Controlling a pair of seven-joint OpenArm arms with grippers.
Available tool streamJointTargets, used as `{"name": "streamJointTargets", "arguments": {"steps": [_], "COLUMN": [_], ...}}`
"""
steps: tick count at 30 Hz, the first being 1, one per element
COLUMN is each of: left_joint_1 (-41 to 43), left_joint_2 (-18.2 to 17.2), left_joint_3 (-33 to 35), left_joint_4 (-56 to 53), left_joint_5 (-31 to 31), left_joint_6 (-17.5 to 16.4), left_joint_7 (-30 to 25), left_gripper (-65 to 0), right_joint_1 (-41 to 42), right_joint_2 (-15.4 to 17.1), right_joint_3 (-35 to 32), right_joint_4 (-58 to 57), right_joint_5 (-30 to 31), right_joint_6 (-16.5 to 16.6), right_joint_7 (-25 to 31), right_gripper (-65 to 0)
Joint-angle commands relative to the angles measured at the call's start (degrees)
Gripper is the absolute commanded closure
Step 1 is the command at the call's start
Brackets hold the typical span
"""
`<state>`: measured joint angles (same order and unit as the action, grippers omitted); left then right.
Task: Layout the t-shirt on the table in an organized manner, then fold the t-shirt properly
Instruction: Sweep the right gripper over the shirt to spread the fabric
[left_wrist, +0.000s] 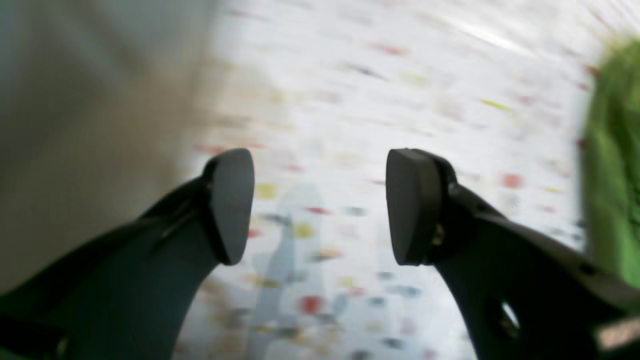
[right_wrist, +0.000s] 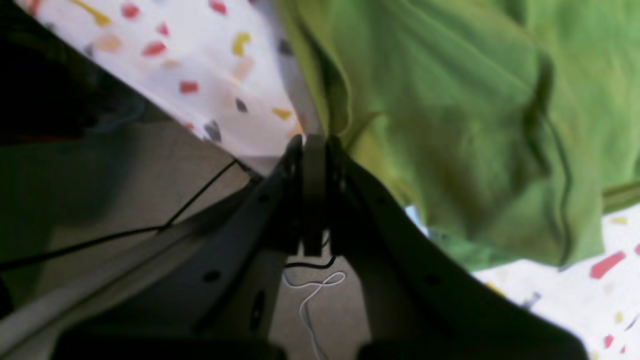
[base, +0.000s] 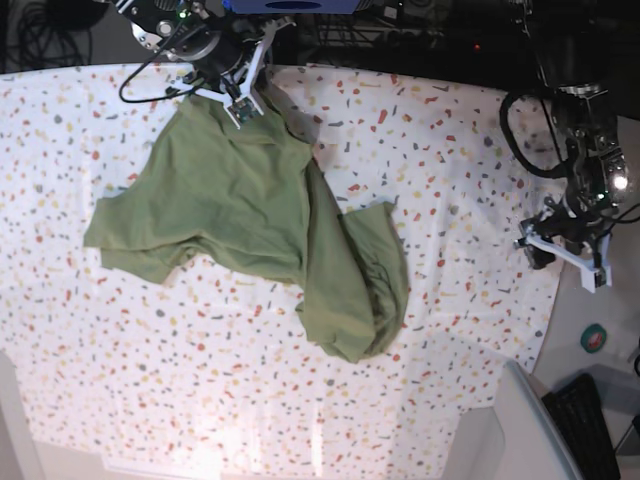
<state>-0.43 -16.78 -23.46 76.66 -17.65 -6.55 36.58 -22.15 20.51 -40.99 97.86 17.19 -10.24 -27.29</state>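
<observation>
- We saw the t-shirt (base: 250, 210) lying crumpled on the table (base: 450, 150), spread from the far left toward the middle, with a bunched fold hanging toward the near side.
- The right gripper (base: 243, 97) sat at the far edge of the table, on the shirt's far end, jaws pressed together on a pinch of the green fabric.
- In the right wrist view, the right gripper's fingers (right_wrist: 314, 150) met at the shirt's edge, with cloth gathered just past the tips.
- The left gripper (left_wrist: 320, 205) hovered over bare speckled cloth at the table's right edge, well apart from the shirt.
- Its pads (left_wrist: 232, 200) stood spread, nothing between them.
- The left wrist view was blurred; we caught only a sliver of green at its right edge.
</observation>
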Motion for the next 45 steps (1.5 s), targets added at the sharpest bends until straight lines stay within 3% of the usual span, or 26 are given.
{"name": "streamJointTargets", "arguments": {"steps": [1, 2, 4, 6, 9, 11, 15, 19, 23, 26, 29, 33, 36, 45], "left_joint_1": [-0.1, 0.3, 0.6, 2.1, 3.4, 4.7, 6.6, 8.9, 11.7, 14.1, 15.8, 16.2, 17.3, 17.0], "left_joint_2": [-0.8, -1.0, -1.6, -1.6, -1.5, -0.6, 1.6, 2.8, 3.1, 4.2, 4.4, 4.5, 4.5, 4.5], "left_joint_3": [-0.4, -0.7, -1.8, -4.6, -8.1, -9.7, -14.5, -15.8, -15.5, -15.5, -15.5, -15.9, -16.0, -15.5], "left_joint_4": [1.1, 1.2, 0.9, 0.9, 0.9, 1.0, 0.9, 1.4, 3.1, 5.4, 6.8, 6.7, 7.1, 6.7], "left_joint_5": [-0.7, -0.7, -0.7, -0.7, -0.8, -0.8, -0.8, -0.8, -0.8, -0.8, -0.8, -0.7, -0.7, -0.7], "left_joint_6": [-2.4, -4.0, -7.5, -9.3, -13.9, -17.2, -20.8, -21.2, -21.2, -21.2, -21.2, -21.2, -21.2, -21.2], "left_joint_7": [-0.8, -0.8, -0.8, -0.9, -0.8, -0.8, -0.8, -0.8, -0.9, -1.1, -1.1, -1.1, -1.2, -1.2], "left_gripper": [-39.7, -39.7, -39.7, -39.7, -39.8, -39.8, -39.8, -39.8, -39.8, -39.8, -39.8, -39.5, -39.7, -39.5], "right_joint_1": [-0.2, -0.6, -1.5, -2.8, -4.8, -4.4, 4.3, 17.8, 31.3, 37.8, 41.9, 47.0, 48.4, 48.9], "right_joint_2": [0.2, 0.8, 2.8, 4.2, 5.9, 5.4, 0.5, -6.0, -14.6, -18.4, -21.7, -27.2, -28.0, -28.1], "right_joint_3": [0.0, 0.0, 0.0, 0.1, 4.1, 6.9, 8.9, 6.7, 6.9, 6.9, 6.9, 14.0, 21.2, 22.2], "right_joint_4": [1.9, 2.6, 4.6, 7.3, 12.2, 14.1, 13.2, 8.6, -5.1, -14.3, -21.6, -37.1, -43.1, -47.4], "right_joint_5": [0.1, 0.1, 0.1, 0.0, 0.0, -0.3, -0.2, 0.0, 0.0, 0.1, 0.2, 0.2, 0.2, 0.3], "right_joint_6": [0.2, 0.2, 0.2, 0.0, -0.1, -0.1, 0.0, 0.1, 0.1, 0.2, 0.4, 7.9, 12.3, 13.2], "right_joint_7": [1.0, 0.9, 0.4, 0.0, 0.2, 0.3, 1.7, -4.0, -11.1, -10.2, -7.8, -4.1, -1.7, -0.9], "right_gripper": [0.0, -0.6, -11.0, -17.4, -18.9, -19.5, -19.7, -21.5, -32.9, -37.5, -38.3, -38.1, -38.0, -37.7]}}
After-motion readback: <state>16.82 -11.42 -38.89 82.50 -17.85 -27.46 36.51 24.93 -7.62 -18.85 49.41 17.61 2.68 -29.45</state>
